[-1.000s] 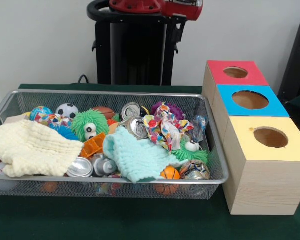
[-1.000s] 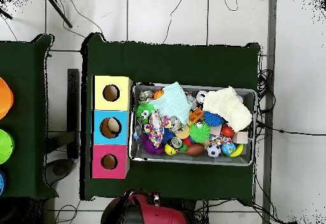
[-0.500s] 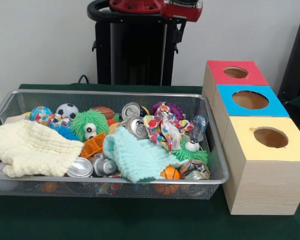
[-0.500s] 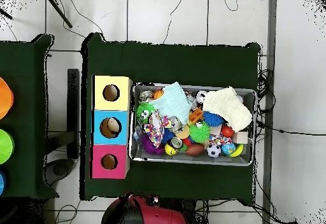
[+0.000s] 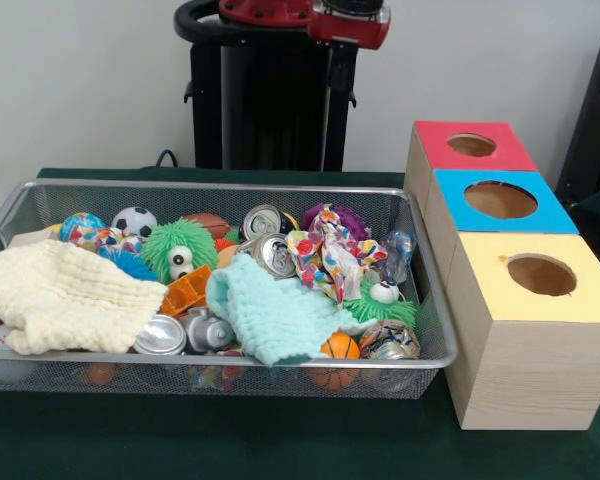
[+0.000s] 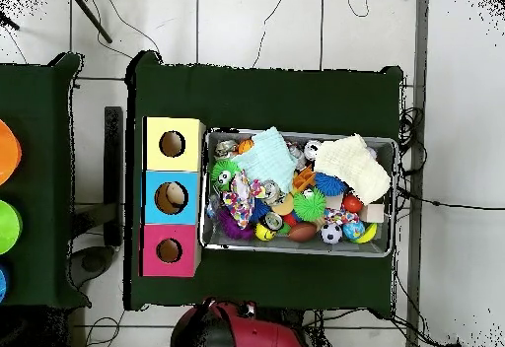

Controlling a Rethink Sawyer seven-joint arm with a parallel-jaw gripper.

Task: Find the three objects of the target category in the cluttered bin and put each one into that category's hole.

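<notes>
Shifted sideways since the earlier frame: red arm at the front view's top edge; bin contents unchanged. Gripper: not seen in either view, state cannot be told. Wire bin: cloths, balls, cans, beside three boxes. Overhead view alone shows something inside the blue box hole.

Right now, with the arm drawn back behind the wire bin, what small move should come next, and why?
Probably swing the red and black arm further left in the front view, still behind the wire mesh bin. It sits high behind the bin, its gripper is not seen in either view, and the silver cans lie half under the mint knitted cloth, so searching cannot start from there.
</notes>
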